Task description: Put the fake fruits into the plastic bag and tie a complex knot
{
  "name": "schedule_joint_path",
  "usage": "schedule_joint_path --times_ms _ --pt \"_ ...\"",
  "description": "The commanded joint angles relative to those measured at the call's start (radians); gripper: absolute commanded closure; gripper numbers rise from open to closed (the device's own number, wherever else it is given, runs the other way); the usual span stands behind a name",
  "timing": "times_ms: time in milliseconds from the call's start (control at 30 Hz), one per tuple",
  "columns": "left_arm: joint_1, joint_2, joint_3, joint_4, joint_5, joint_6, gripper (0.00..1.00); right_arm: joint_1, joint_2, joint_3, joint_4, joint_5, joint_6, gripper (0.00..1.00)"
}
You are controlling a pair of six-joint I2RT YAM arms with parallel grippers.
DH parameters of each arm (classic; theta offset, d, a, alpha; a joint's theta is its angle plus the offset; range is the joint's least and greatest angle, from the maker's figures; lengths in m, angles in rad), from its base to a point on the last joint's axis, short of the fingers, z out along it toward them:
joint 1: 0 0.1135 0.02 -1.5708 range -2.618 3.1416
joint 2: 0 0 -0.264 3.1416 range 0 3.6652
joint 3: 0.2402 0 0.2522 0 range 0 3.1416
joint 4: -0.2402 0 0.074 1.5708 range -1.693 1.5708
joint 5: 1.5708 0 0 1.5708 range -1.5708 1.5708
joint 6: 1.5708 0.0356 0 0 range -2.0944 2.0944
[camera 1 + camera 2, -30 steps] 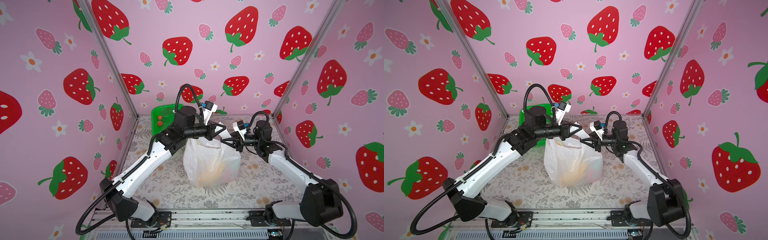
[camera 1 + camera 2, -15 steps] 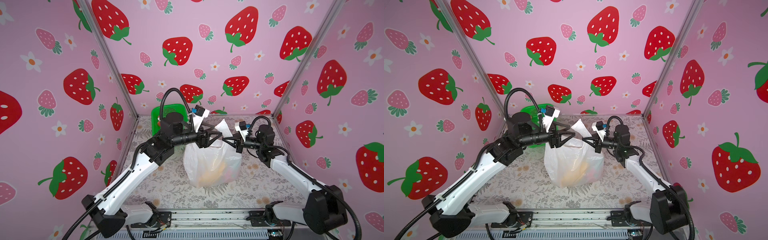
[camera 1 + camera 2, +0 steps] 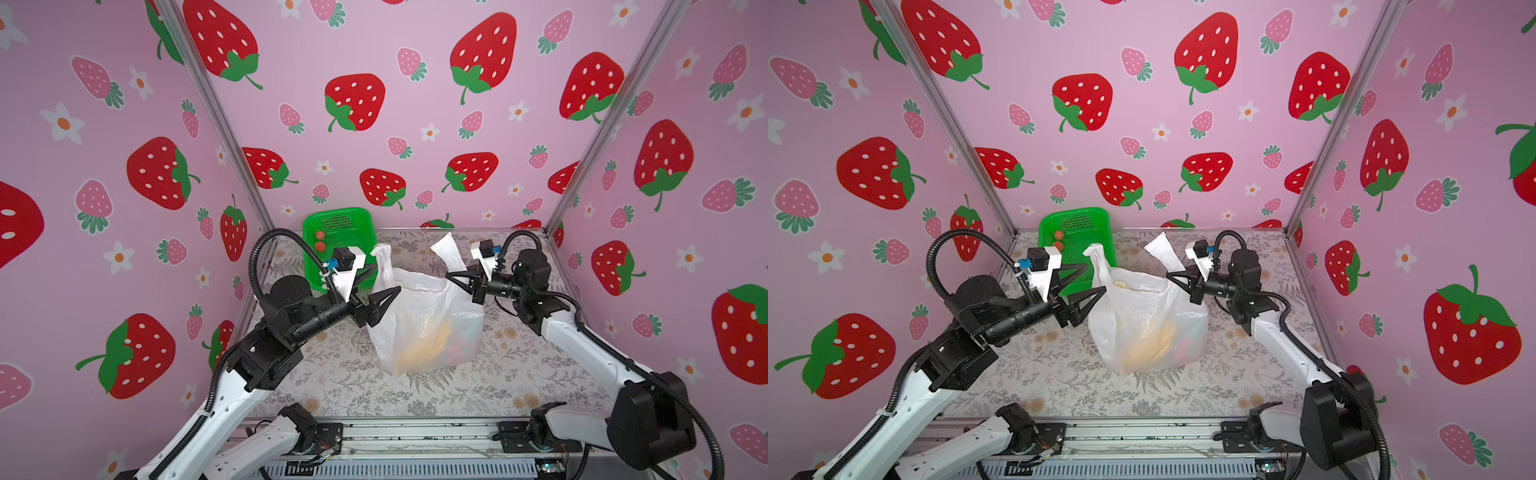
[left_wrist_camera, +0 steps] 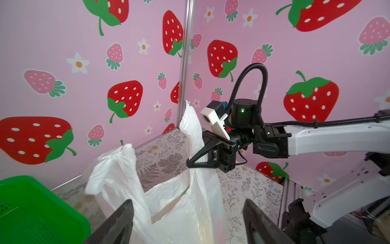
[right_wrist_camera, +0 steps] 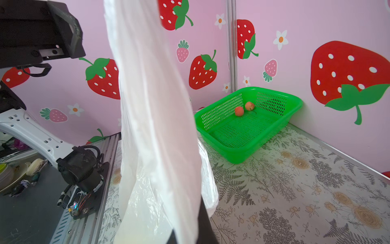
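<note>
The plastic bag (image 3: 428, 328) (image 3: 1150, 328) stands mid-table, with yellow and pinkish fake fruits (image 3: 424, 340) showing dimly through it. Its two handles stand up apart, and no knot shows. My left gripper (image 3: 384, 280) (image 3: 1096, 277) (image 4: 187, 205) is open at the bag's left side, its fingers straddling the foot of the left handle (image 3: 382, 257) (image 4: 118, 164). My right gripper (image 3: 448, 275) (image 3: 1168, 274) (image 5: 190, 236) is shut on the right handle (image 3: 446, 249) (image 5: 152, 105). Two small red round fruits (image 3: 320, 241) (image 5: 239, 111) lie in the basket.
A green perforated basket (image 3: 336, 220) (image 5: 242, 135) sits in the back left corner, just behind my left gripper. Pink strawberry walls close the table on three sides. The arm bases and a metal rail (image 3: 415, 436) run along the front edge.
My left gripper has opened, let go of the right handle and drawn back to the left. The handles, partly hidden before, now show apart. The right gripper keeps its hold.
</note>
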Motion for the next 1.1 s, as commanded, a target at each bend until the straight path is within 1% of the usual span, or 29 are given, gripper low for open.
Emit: schedule_joint_path --times_ms 0,100,333,400,533,633,800,967,1067 --pt "0.024 -0.022 -0.033 0.009 -0.096 0.042 0.15 -0.006 -0.015 0.022 0.003 -0.001 -0.003 1.0" --pt "0.057 -0.025 -0.066 0.022 -0.088 0.047 0.12 -0.007 -0.023 0.021 -0.002 0.005 -0.012 1.0" --pt "0.186 0.046 -0.113 0.078 0.035 0.007 0.11 -0.009 -0.026 0.021 -0.009 0.007 -0.017 1.0" --pt "0.227 0.066 -0.133 0.116 0.104 -0.01 0.1 -0.01 -0.029 0.022 -0.017 0.005 -0.022 1.0" --pt "0.304 0.135 -0.156 0.2 0.299 -0.044 0.09 -0.015 -0.032 0.022 -0.02 0.006 -0.025 1.0" --pt "0.315 0.166 -0.16 0.224 0.368 -0.047 0.08 -0.015 -0.032 0.022 -0.023 0.006 -0.028 1.0" --pt "0.313 0.144 -0.234 0.324 0.404 -0.067 0.07 -0.016 -0.021 0.025 -0.023 0.007 -0.029 1.0" --pt "0.292 0.154 -0.249 0.354 0.356 -0.051 0.06 -0.015 -0.014 0.027 -0.022 0.006 -0.028 1.0" --pt "0.277 0.167 -0.249 0.371 0.307 -0.037 0.07 -0.016 -0.012 0.029 -0.019 0.006 -0.025 1.0"
